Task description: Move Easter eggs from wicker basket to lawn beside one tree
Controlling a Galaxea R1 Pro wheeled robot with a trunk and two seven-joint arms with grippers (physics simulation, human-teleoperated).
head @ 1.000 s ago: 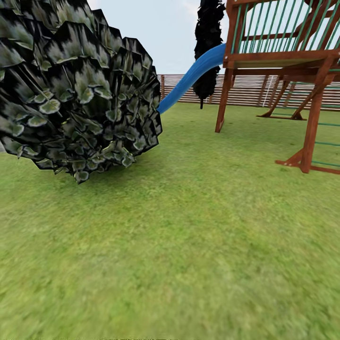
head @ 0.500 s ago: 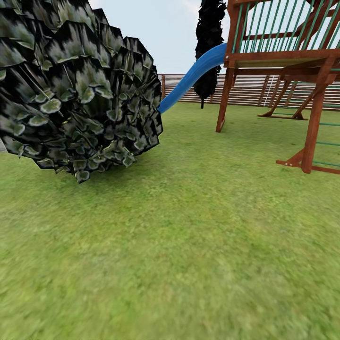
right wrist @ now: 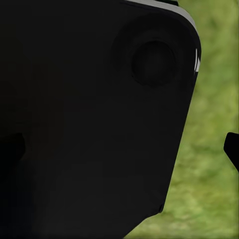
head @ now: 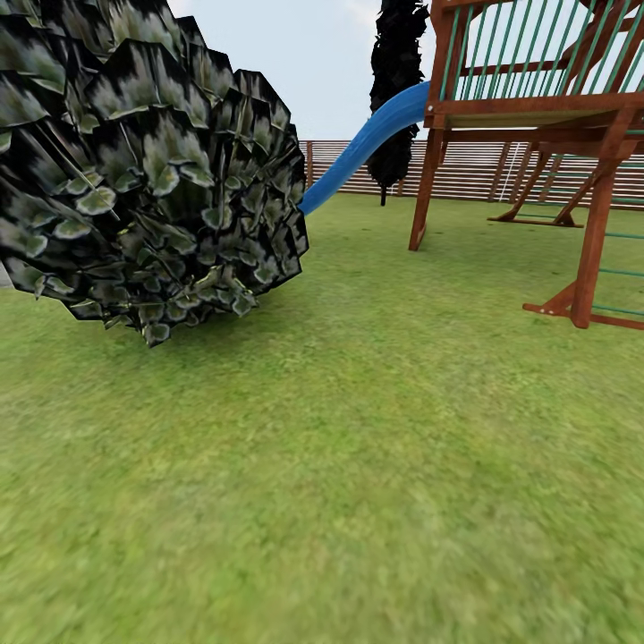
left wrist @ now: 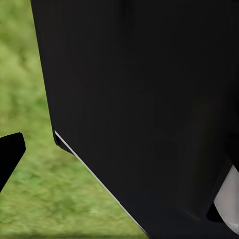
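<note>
Looking out over the lawn (head: 358, 465), the head view shows bright green grass, a big dark leafy clump (head: 143, 170) close on the left, a blue slide (head: 362, 148) and a wooden play frame (head: 537, 134). A brown fence (head: 465, 170) runs along the back, with a thin black tree (head: 395, 89) in front of it. The eggs and the basket are somewhere else, out of these pictures. Each wrist view is mostly blocked by a black robot part with grass behind, so I cannot tell if the hands are open or closed. My guess is the eggs are light, smooth, round and a bit slippery. Hold one gently around its fat middle.
</note>
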